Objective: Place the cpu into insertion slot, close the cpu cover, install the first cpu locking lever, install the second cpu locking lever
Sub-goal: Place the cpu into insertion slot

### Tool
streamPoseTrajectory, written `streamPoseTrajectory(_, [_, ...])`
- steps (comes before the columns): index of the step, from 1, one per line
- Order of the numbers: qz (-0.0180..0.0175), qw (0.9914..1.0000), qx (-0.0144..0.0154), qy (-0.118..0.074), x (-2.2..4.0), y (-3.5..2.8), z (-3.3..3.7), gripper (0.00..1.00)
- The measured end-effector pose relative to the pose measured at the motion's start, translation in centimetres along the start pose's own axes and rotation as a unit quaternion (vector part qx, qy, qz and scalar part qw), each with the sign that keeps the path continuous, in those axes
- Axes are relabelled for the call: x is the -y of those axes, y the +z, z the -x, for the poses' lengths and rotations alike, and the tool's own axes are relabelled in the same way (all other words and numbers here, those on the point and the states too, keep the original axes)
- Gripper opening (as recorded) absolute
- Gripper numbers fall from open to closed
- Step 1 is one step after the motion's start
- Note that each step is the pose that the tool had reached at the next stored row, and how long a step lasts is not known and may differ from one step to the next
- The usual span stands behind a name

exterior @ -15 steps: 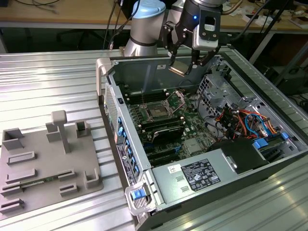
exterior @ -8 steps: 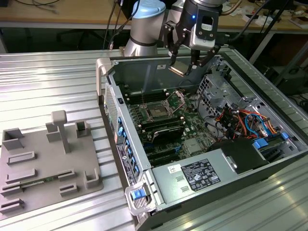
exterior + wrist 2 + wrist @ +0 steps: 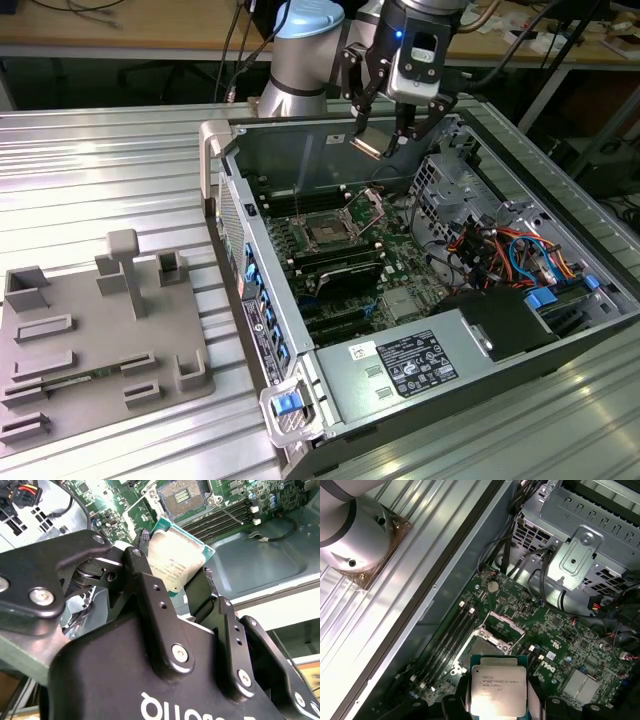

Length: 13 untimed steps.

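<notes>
Jaws: the gripper [image 3: 172, 572] is clamping the chip [image 3: 497, 690] by opposite edges.
Chip: hanging inside the open computer case [image 3: 290, 155], above the board [image 3: 400, 265].
Below: the socket [image 3: 326, 232] is lying empty.
Beside: the cover [image 3: 369, 204] is seemingly standing open.
Progress: nothing is seated yet; placing, closing and both locking steps are waiting.

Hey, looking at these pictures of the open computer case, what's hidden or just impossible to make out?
1. Underside of the small flat square silver-topped cpu: turned away in both wrist views. The black gripper, shut on it, hides two of its edges.
2. Square dark insertion slot: cut off by the picture's edge in the second wrist view, partly covered by the cpu in the first wrist view. Its contacts are too small in the exterior view.
</notes>
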<state>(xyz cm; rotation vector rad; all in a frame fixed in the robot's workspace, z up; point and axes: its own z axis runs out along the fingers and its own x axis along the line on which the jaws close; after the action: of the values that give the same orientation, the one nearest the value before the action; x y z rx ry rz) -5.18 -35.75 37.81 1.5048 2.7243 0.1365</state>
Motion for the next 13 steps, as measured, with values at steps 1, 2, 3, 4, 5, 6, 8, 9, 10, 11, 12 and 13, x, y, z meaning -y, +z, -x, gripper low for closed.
streamPoseTrajectory(1, [0.0001, 0.99999, 0.0005, 0.005, 0.01, 0.00, -0.01, 0.54])
streamPoseTrajectory(2, [0.0002, 0.99996, 0.0007, 0.009, 0.02, 0.01, -0.01, 0.54])
streamPoseTrajectory(3, [0.0003, 0.99986, 0.0015, 0.017, 0.04, 0.01, -0.03, 0.54])
streamPoseTrajectory(4, [0.0004, 0.99978, 0.0019, 0.021, 0.06, 0.01, -0.03, 0.54])
streamPoseTrajectory(5, [0.0005, 0.99970, 0.0022, 0.024, 0.07, 0.01, -0.04, 0.54])
streamPoseTrajectory(6, [0.0006, 0.99956, 0.0026, 0.030, 0.08, 0.01, -0.05, 0.54])
streamPoseTrajectory(8, [0.0007, 0.99929, 0.0034, 0.038, 0.10, 0.02, -0.06, 0.54])
streamPoseTrajectory(9, [0.0008, 0.99914, 0.0037, 0.041, 0.11, 0.02, -0.07, 0.54])
streamPoseTrajectory(10, [0.0009, 0.99890, 0.0042, 0.047, 0.13, 0.02, -0.08, 0.54])
streamPoseTrajectory(11, [0.0009, 0.99874, 0.0045, 0.050, 0.15, 0.02, -0.09, 0.54])
streamPoseTrajectory(12, [0.0010, 0.99850, 0.0049, 0.055, 0.16, 0.02, -0.10, 0.54])
streamPoseTrajectory(13, [0.0011, 0.99819, 0.0054, 0.060, 0.18, 0.02, -0.11, 0.54])
